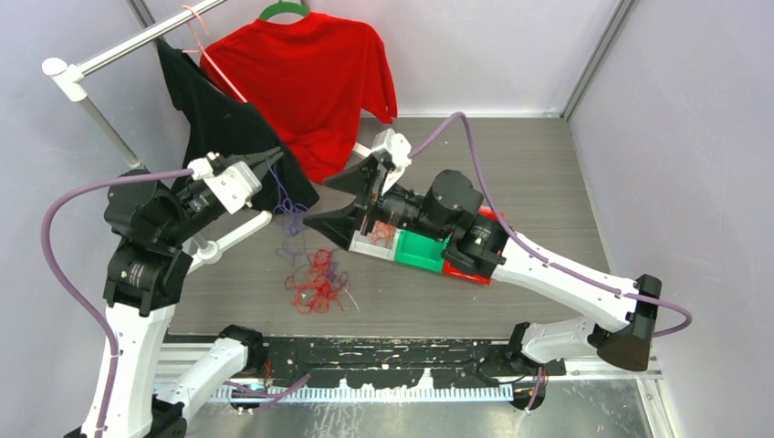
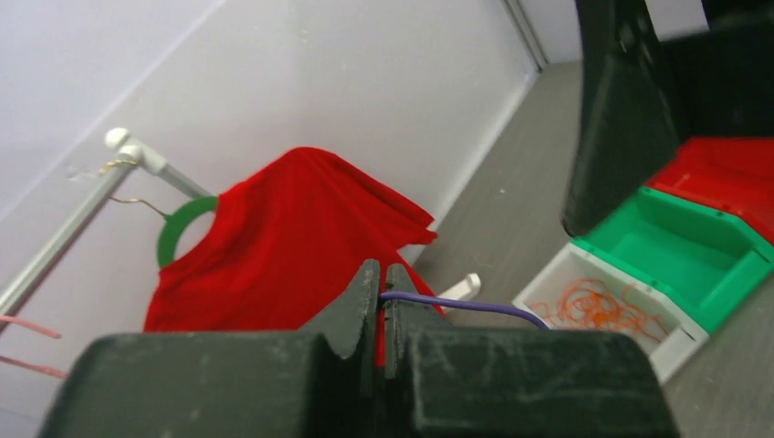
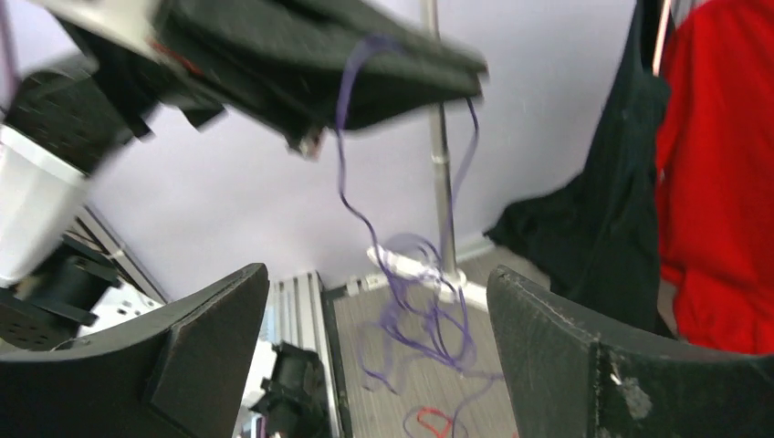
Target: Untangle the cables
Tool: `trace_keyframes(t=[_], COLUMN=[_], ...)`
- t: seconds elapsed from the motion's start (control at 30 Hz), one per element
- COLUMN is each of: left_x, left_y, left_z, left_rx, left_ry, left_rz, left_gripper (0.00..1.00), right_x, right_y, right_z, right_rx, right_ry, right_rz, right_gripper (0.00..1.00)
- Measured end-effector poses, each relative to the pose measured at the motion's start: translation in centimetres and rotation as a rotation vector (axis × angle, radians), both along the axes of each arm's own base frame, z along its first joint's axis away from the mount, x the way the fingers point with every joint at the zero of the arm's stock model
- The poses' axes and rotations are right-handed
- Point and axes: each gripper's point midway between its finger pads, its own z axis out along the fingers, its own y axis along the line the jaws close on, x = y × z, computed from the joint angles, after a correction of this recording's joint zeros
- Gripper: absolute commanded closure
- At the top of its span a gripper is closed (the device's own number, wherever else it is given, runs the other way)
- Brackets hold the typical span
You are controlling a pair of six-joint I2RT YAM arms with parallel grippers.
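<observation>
Take the top view as your clock face, with 12 o'clock at the back wall. Your left gripper [image 1: 277, 161] is clenched on a purple cable [image 1: 290, 205] and is raised over the table [image 1: 548, 182] at about 10 o'clock from its middle. Its wrist view shows the jaws pressed together with the strand pinched at their tips.

From that pinch the cable drops in loose loops to the tabletop. It ends just beside a red and purple tangle [image 1: 318, 278], which lies at about 7 o'clock from the table's middle.

Your right gripper [image 1: 336, 201] is released, jaws spread wide, just at 3 o'clock of the hanging strand. In its wrist view the purple loops hang ahead between the two fingers [image 3: 210, 347], apart from both.

Under the right arm three bins run toward 4 o'clock: a white bin [image 2: 677, 351] holding orange cables [image 2: 598, 307], then a green bin [image 2: 694, 251], then a red bin [image 2: 730, 169]. At 11 o'clock a red shirt [image 1: 310, 82] and a black shirt [image 1: 214, 123] hang from a rail [image 1: 128, 41].
</observation>
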Motion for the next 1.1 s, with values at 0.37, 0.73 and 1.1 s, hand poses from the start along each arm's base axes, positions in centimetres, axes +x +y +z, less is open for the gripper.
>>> trace_keyframes(t=[0.37, 0.73, 1.1], left_x=[-0.8, -0.4, 1.9], left_y=[-0.7, -0.8, -0.9], left_z=[-2.2, -2.5, -3.4], left_rx=[0.045, 0.048, 0.075], left_ry=[0.074, 0.083, 0.114], left_rz=[-0.056, -0.058, -0.029], left_gripper=[1.0, 1.0, 1.0], right_x=[0.4, -1.1, -0.4], right_y=[2.7, 5.7, 7.9], right_z=[3.1, 1.5, 0.0], right_rx=[0.125, 0.128, 0.147], right_ry=[0.044, 0.161, 0.239], right_rz=[0.26, 0.477, 0.535], right_gripper=[0.2, 0.3, 0.64])
